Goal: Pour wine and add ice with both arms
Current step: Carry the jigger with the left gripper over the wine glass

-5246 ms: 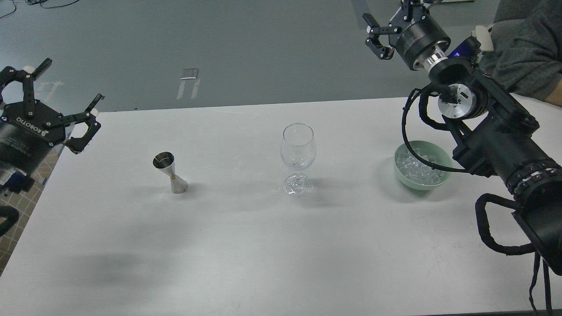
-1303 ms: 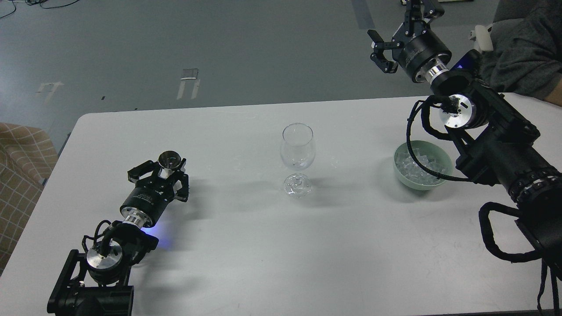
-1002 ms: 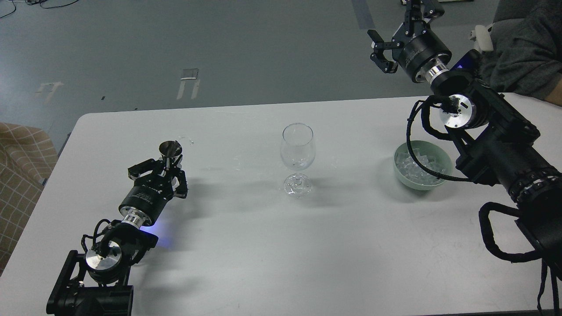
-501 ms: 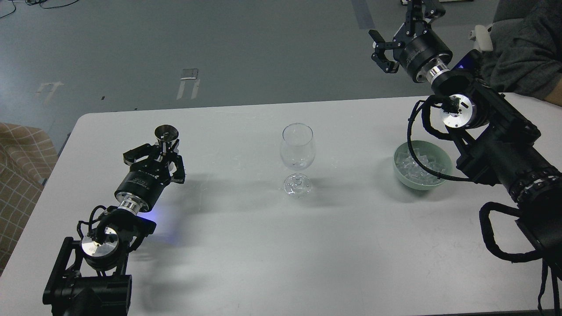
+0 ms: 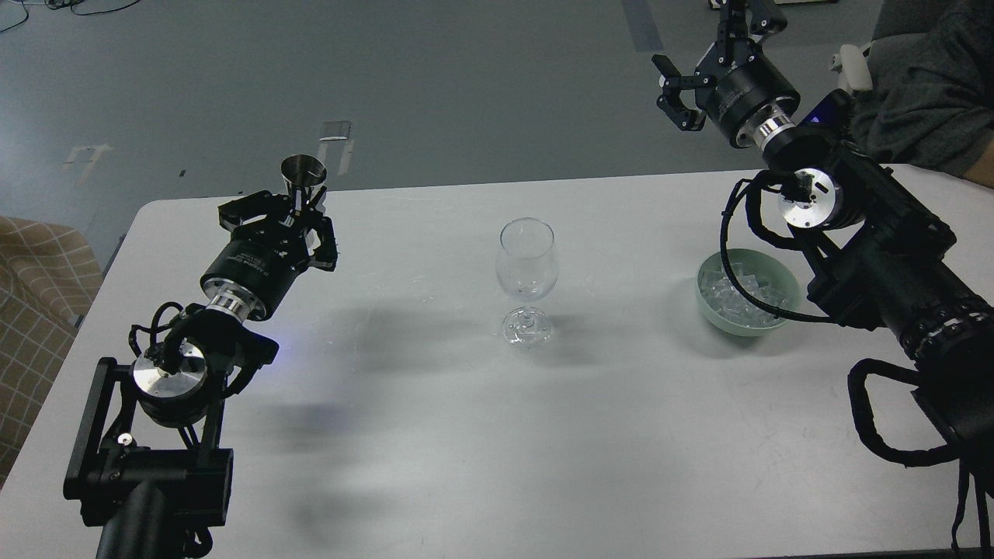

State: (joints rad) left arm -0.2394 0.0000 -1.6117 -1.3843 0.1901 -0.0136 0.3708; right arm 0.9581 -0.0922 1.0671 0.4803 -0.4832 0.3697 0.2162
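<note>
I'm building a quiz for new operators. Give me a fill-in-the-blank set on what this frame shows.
1. The left gripper holds the metal ____ above the table.
2. The ice sits in a green ____.
3. The wine glass stands upright and looks ____.
4. The right gripper is open and holds ____.

Missing words: jigger; bowl; empty; nothing

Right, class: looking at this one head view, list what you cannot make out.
- Jigger, head view: contents too dark to see; lower half hidden by left hand.
- Right hand: upper finger cut off by top edge.
- Ice in green bowl: partly hidden by a cable; pieces too small to count.
</note>
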